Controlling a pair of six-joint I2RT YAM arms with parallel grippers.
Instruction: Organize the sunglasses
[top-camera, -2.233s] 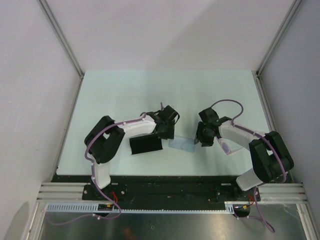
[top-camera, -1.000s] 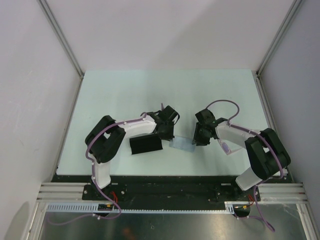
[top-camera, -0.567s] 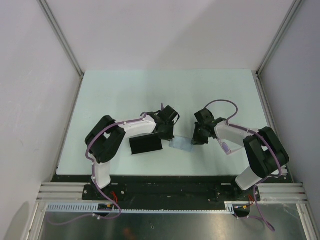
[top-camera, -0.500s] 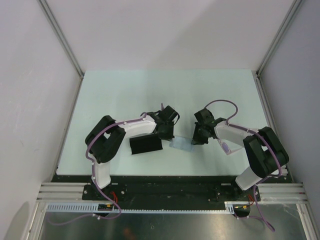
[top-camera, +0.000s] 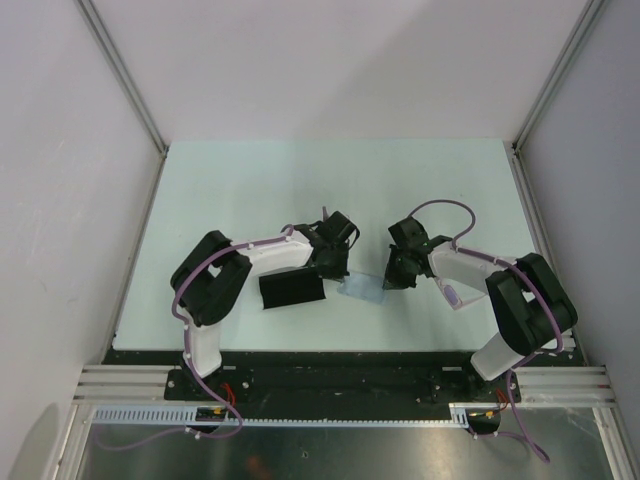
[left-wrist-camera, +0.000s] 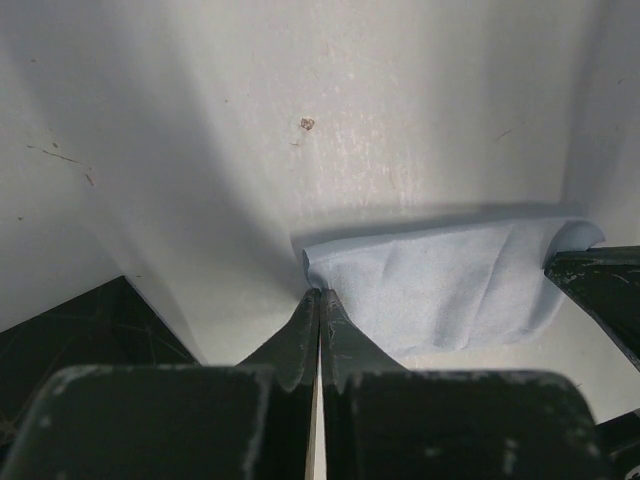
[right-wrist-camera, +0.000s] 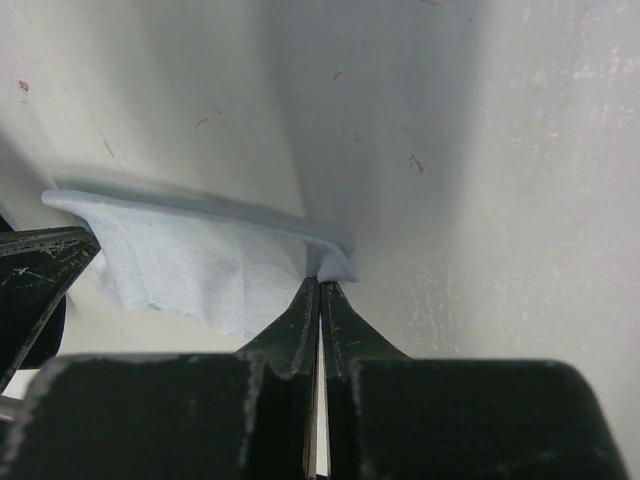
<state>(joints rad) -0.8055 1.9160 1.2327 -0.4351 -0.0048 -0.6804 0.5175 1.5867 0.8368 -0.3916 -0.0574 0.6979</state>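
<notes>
Top view: left gripper (top-camera: 338, 281) and right gripper (top-camera: 390, 281) at opposite ends of blue cloth (top-camera: 362, 291) on table (top-camera: 250, 180). Black case (top-camera: 291, 291) just left of cloth. Sunglasses (top-camera: 451, 294): seemingly pale purple-rimmed shape beside right forearm, partly hidden.
Left wrist: jaws closed, pinching cloth corner.
Right wrist: jaws closed, pinching opposite corner.

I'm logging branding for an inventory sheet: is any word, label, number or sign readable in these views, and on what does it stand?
No readable text: no word, label, brand, number or sign shows in any view.
The black case shows no marking from above.
The pale blue cloth is plain, with no print.
The table carries only scuffs and specks, no writing.
</notes>
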